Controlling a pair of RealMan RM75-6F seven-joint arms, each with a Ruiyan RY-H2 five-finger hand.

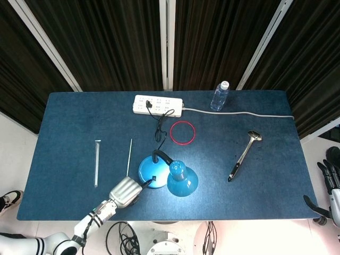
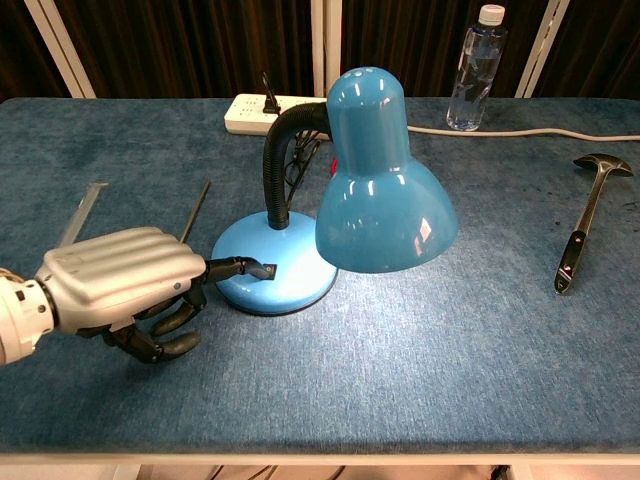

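Observation:
A blue desk lamp stands near the table's front, its round base (image 2: pixel 295 278) (image 1: pixel 147 169) under a black gooseneck and its shade (image 2: pixel 380 190) (image 1: pixel 182 181) tipped down. The lamp is lit and brightens the cloth beneath the shade. My left hand (image 2: pixel 120 280) (image 1: pixel 125 191) lies just left of the base, one finger stretched out with its tip on the switch (image 2: pixel 266 270), the other fingers curled under. It grips nothing. My right hand (image 1: pixel 330 183) hangs off the table's right edge, fingers apart, empty.
The lamp's cord runs back to a white power strip (image 1: pixel 158 104) (image 2: pixel 262 112). A water bottle (image 1: pixel 219 96) (image 2: pixel 476 68), a red ring (image 1: pixel 182 132), a ladle (image 1: pixel 243 155) (image 2: pixel 582 220), a thin metal rod (image 1: pixel 129 156) and a flat metal strip (image 1: pixel 97 162) lie on the blue table.

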